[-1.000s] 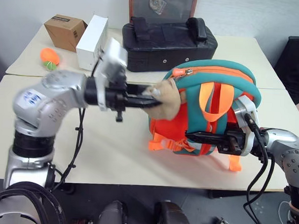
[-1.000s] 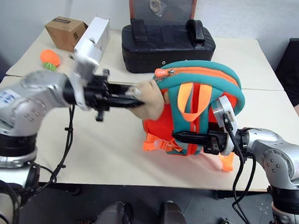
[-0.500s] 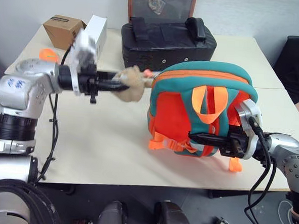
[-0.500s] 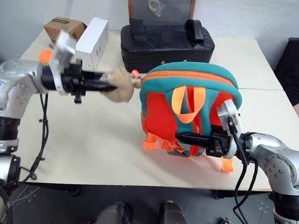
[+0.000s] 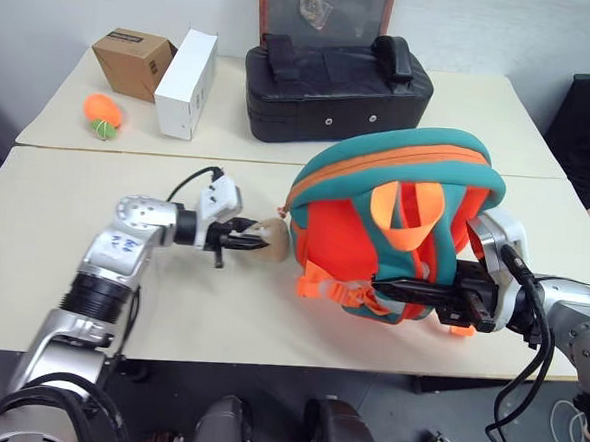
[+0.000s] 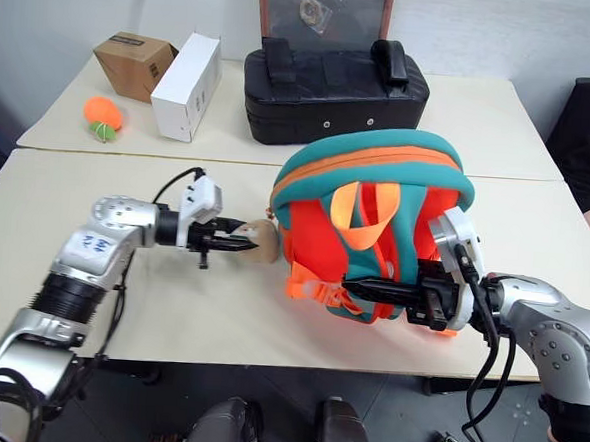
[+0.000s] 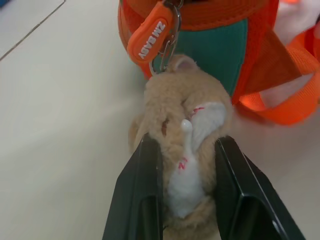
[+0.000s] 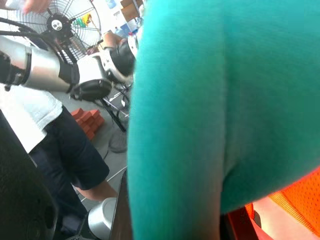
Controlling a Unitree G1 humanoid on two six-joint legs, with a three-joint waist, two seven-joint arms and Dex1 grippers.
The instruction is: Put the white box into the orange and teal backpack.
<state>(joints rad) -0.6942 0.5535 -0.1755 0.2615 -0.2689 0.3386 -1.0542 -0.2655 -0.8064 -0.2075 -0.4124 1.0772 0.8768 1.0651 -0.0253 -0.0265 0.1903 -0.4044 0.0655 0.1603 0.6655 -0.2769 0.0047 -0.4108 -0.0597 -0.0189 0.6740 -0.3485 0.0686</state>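
Backpack, orange with teal trim, stands upright near the front edge of the table, its straps and orange loop facing me and its zip running over the top.

From the head cameras, the left pincer reaches in from the side, low over the table, and is clamped on the tan plush toy that hangs at the backpack's left edge. The right pincer lies across the lower front of the bag with its fingers apart. Whether any strap is pinched between them I cannot make out. At the back of the table are a black case, a tall white carton, a brown cardboard box and a small orange ball, all well apart from the bag.

In the left wrist view, the two black fingers squeeze the toy from both sides, and an orange zip pull dangles just above it.

In the right wrist view, a teal strap sits right against the camera, with a person standing beyond.

By my reckoning the bag is light, soft and floppy. It will sag and shift when tugged, so the mouth needs holding wide. The toy stretches and is a poor handle; the zip pull, the top loop or the stiffer teal rim look like firmer places to take hold.
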